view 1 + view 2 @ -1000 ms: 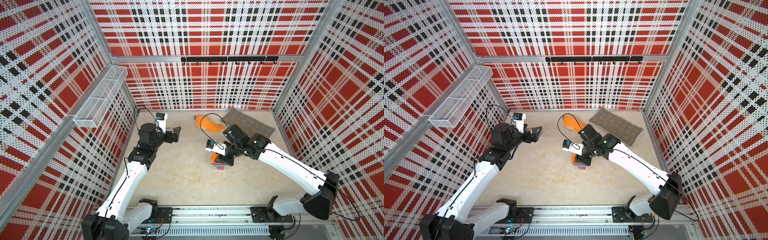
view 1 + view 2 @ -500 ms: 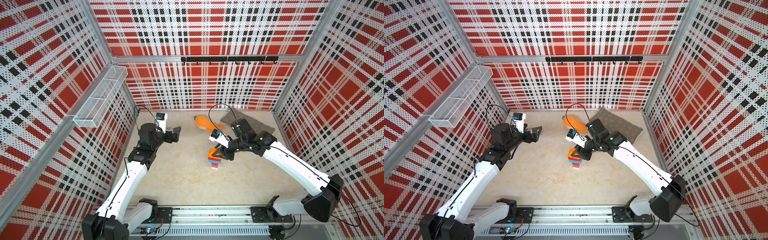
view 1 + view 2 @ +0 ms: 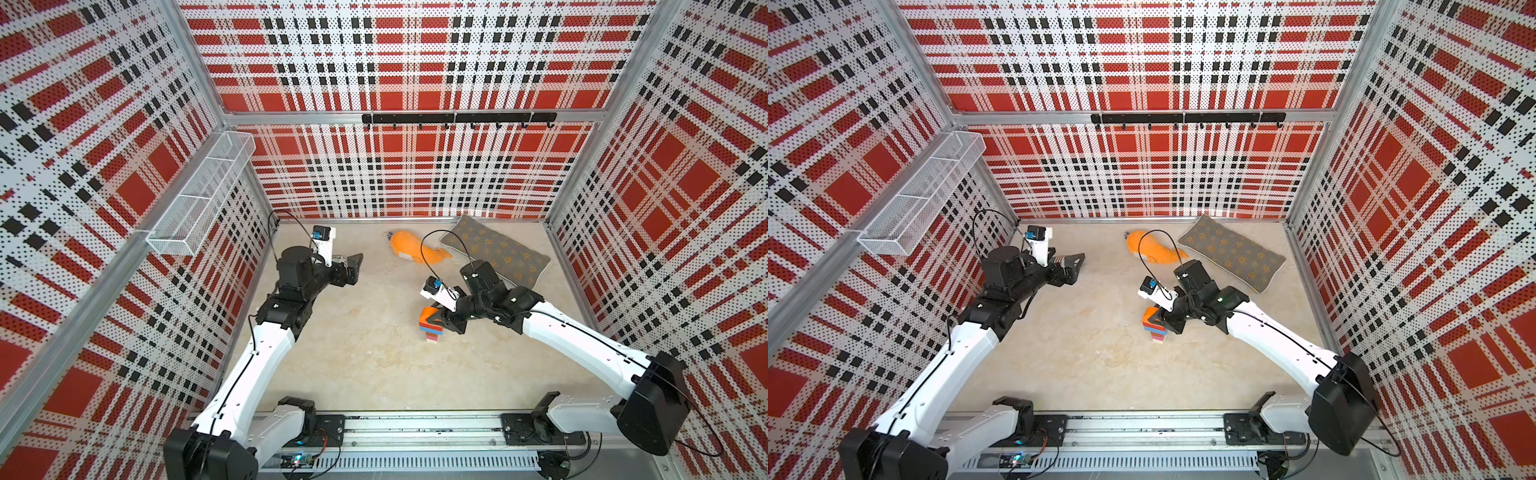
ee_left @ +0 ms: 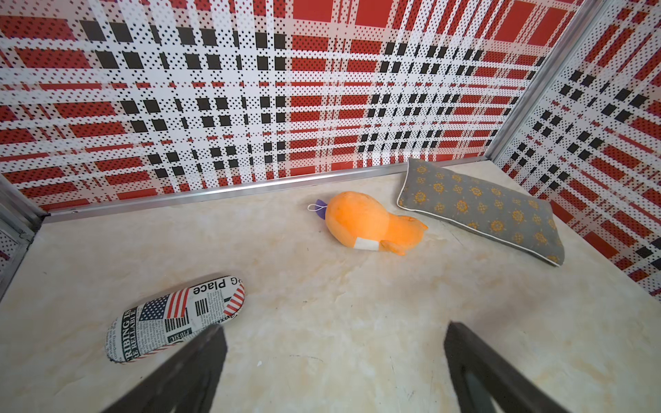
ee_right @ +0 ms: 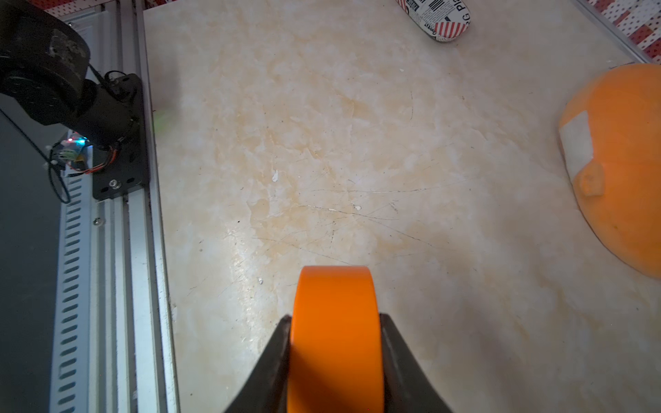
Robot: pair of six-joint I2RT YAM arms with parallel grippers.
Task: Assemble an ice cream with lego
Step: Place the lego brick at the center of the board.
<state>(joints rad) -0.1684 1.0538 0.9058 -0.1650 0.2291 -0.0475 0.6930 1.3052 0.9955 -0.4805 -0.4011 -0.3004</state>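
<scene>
Left gripper (image 4: 334, 330) stays spread wide, empty; right gripper (image 5: 334, 318), slightly lower than half a second ago, clamps the orange top of the ice cream (image 3: 429, 327), mid-scene above the table (image 3: 374, 365): red and blue layers, pink-and-cream stem.

Marble tabletop (image 3: 365, 365) bears plush whale (image 3: 409, 251), cushion (image 3: 498, 255), seemingly a pouch (image 4: 175, 318).

1. I see an orange plush whale (image 4: 368, 223) lying near the back wall, close beside a grey patterned pillow (image 4: 479, 211), not touching it.
2. A newsprint-pattern pouch (image 4: 175, 318) lies well apart from both.
3. A wire basket (image 3: 203, 195) hangs on the side wall.
</scene>
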